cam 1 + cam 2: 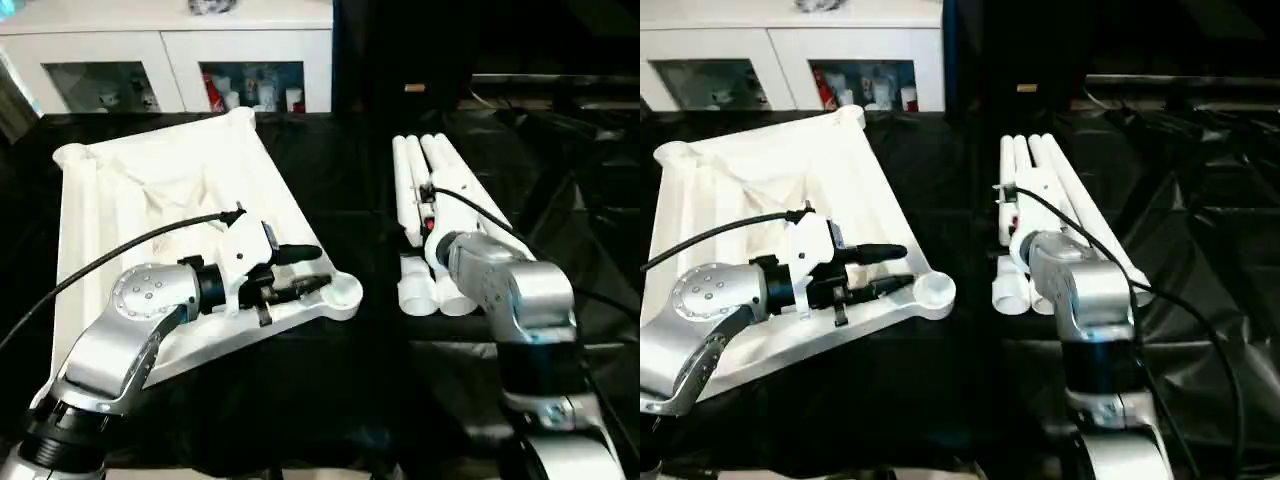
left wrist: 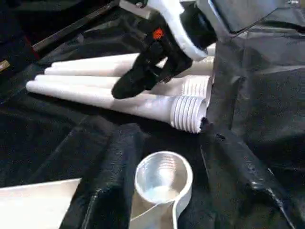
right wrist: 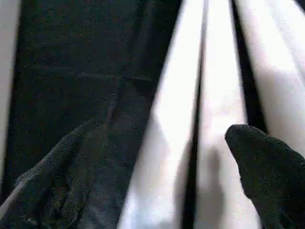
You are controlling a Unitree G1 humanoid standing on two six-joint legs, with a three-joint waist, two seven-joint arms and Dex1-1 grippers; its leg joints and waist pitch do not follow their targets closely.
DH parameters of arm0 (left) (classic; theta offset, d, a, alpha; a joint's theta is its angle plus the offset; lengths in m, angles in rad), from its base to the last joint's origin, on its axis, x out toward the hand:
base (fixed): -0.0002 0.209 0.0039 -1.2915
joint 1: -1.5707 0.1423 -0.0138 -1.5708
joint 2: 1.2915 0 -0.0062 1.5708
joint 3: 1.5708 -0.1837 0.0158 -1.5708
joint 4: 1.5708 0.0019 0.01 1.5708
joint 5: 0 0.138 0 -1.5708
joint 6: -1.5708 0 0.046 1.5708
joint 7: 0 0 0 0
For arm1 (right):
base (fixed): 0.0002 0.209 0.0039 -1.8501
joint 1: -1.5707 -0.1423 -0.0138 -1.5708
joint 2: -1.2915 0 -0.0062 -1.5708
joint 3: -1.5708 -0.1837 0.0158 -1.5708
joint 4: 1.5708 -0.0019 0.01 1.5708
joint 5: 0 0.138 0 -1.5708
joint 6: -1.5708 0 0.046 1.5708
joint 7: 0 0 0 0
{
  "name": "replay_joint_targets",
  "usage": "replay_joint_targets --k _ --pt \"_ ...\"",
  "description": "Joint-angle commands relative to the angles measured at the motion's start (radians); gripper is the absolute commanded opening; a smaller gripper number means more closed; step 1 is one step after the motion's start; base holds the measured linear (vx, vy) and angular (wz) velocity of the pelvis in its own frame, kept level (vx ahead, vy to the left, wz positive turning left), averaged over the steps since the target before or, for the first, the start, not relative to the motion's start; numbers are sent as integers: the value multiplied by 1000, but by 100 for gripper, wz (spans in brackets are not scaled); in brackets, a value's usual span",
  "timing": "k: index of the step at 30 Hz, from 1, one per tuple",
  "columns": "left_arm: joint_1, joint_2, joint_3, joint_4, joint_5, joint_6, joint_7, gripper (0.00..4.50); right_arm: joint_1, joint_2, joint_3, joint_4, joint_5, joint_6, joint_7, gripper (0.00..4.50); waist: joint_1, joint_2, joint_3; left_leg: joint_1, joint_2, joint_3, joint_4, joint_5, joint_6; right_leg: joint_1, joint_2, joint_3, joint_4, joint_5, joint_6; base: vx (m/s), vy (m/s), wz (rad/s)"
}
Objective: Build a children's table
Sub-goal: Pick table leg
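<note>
The counter (image 1: 340, 200) is draped in a black, wrinkled plastic sheet that covers it from the near edge to the far edge. Nearest the robot, the two silver forearms reach in over the near edge.

On the left half lies the white table top (image 1: 120, 200), upside down with its ribbed underside up, set at a slant. Its near right rounded corner socket (image 1: 343, 292) sits close to the middle of the counter, open end up. The left end effector (image 1: 300, 270) hovers just over that corner, pointing toward the right, its two black fingers (image 1: 298, 253) parted with nothing between them.

On the right half, the white tapered legs (image 1: 425, 190) lie bundled side by side, running from near to far, their ribbed wide ends toward the near edge. The right end effector (image 2: 143, 78) hangs directly above the bundle, pointing down at it; whether its fingers are spread or together I cannot tell, and whether it touches the legs I cannot tell. A black cable (image 1: 480, 215) runs along the right arm over the legs.

Beyond the far edge stands a white cabinet (image 1: 180, 60) with glass doors, small coloured items blurred behind the glass. To its right the room is dark. No writing or brand marks can be read anywhere.
</note>
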Motion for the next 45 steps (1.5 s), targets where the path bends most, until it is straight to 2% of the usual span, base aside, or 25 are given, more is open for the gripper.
replay_joint_targets --k 1,6,10,12,16,17,22,24,25,26,27,28,33,36,38,40,44,45 --pt "2 0 0 -21 -6 12 8 257 -21 4 -6 1 2 26 -5 450 2 -7 -71 23 59 -18 -74 -150 -40 43 -74 52 -66 -172 -189 0 0 0" --pt "1 7 -5 -21 3 8 -6 307 -32 10 -4 22 1 65 30 450 2 -7 -69 21 59 -19 -74 -160 -43 43 -75 53 -67 -194 -179 0 0 0" --pt "5 10 -7 -31 -5 14 -14 351 -39 4 4 33 7 43 34 450 2 -6 -68 22 60 -20 -75 -160 -45 40 -74 52 -67 -193 -179 0 0 0" --pt "5 13 -10 -31 -7 15 -16 355 -50 2 4 47 13 38 31 450 2 -6 -69 23 60 -20 -74 -161 -46 40 -74 52 -66 -190 -182 0 0 0" --pt "5 15 -13 -31 -14 19 -25 401 -70 4 3 83 7 39 36 450 1 -4 -68 23 60 -20 -74 -166 -50 39 -74 52 -65 -191 -187 0 0 0" --pt "5 16 -15 -31 -13 19 -27 401 -75 5 1 93 6 35 40 450 0 -4 -68 24 60 -20 -74 -170 -51 39 -74 51 -66 -192 -190 0 0 0" --pt "4 26 -21 -32 -11 22 -43 447 -101 12 -8 156 12 25 58 450 0 -5 -69 22 59 -19 -72 -154 -45 42 -74 51 -62 -163 -198 0 0 0" --pt "6 32 -23 -41 -24 33 -56 449 -132 13 -2 245 23 2 88 450 -1 -6 -70 22 59 -19 -70 -155 -42 43 -75 51 -61 -162 -207 0 0 0" --pt "6 32 -23 -41 -24 33 -56 449 -132 13 -2 245 23 2 88 450 -1 -6 -70 22 59 -19 -70 -155 -42 43 -75 51 -61 -162 -207 0 0 0" --pt "6 31 -23 -42 -25 36 -56 449 -138 11 3 265 16 -7 86 450 -2 -12 -68 21 59 -17 -71 -159 -38 43 -75 51 -65 -167 -210 0 0 0" --pt "6 31 -23 -44 -25 38 -56 449 -146 10 3 287 8 -21 80 450 1 -7 -68 23 61 -17 -70 -156 -38 41 -76 51 -64 -173 -212 0 0 0" --pt "8 32 -24 -46 -25 39 -55 449 -152 11 2 302 5 -24 77 450 -1 -12 -68 23 61 -16 -70 -155 -38 41 -75 51 -64 -172 -213 0 0 0" --pt "14 38 -28 -55 -4 34 -44 449 -176 14 14 372 0 -42 95 450 -1 -13 -69 20 61 -17 -70 -141 -32 44 -75 50 -60 -158 -214 0 0 0" --pt "14 43 -31 -66 -13 67 -51 449 -194 12 35 439 -7 -24 107 450 -3 -15 -67 19 60 -16 -70 -150 -32 43 -75 49 -61 -171 -220 0 0 0" --pt "10 41 -30 -73 -14 71 -47 449 -204 14 28 473 -11 -19 91 450 -2 -12 -68 22 61 -16 -70 -159 -35 42 -76 50 -63 -184 -221 0 0 0" --pt "5 39 -28 -79 -14 69 -44 450 -214 20 7 502 -12 -31 68 421 -2 -14 -67 22 62 -16 -71 -157 -39 40 -76 51 -62 -179 -219 0 0 0" --pt "0 46 -31 -92 -11 74 -47 450 -227 27 -21 534 -3 -41 53 401 -2 -13 -69 23 62 -16 -71 -161 -47 41 -74 50 -60 -163 -218 0 0 0" --pt "-5 50 -34 -101 -7 75 -46 450 -235 30 -33 548 1 -49 48 376 -1 -14 -70 23 62 -15 -70 -160 -45 42 -75 50 -60 -157 -218 0 0 0"
